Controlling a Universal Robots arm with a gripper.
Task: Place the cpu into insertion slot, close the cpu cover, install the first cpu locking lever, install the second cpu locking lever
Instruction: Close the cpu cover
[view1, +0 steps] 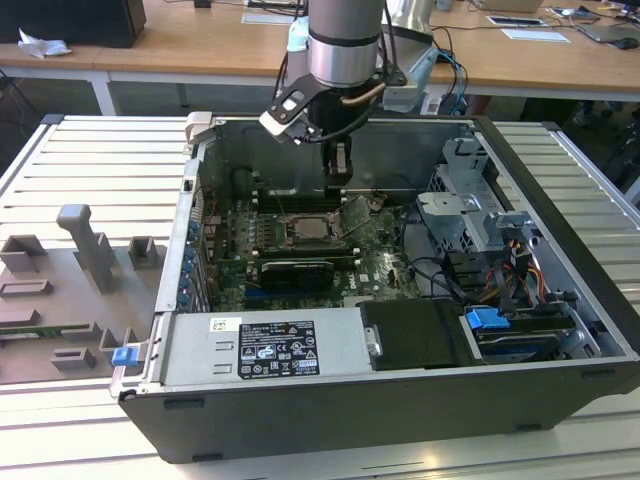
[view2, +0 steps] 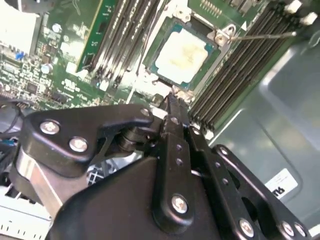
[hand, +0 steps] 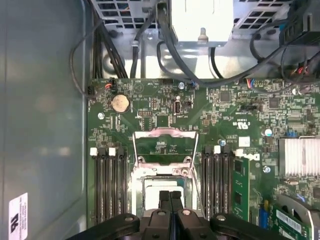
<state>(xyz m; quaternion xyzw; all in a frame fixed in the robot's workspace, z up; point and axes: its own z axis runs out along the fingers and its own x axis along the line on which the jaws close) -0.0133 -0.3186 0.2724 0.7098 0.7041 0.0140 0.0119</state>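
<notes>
cpu (view2: 182, 50) in insertion slot (view2: 220, 36) — cover (hand: 165, 132) open

The cpu (view2: 182, 50) sits in the insertion slot (view2: 219, 36), the hand (view2: 172, 100) pinched together in the air above it.

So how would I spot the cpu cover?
Look inside the open computer case at the green circuit board. Between the long black memory slots sits the cpu, and the cpu cover is flipped open beside it. It is the only silvery frame with a big square window.
</notes>
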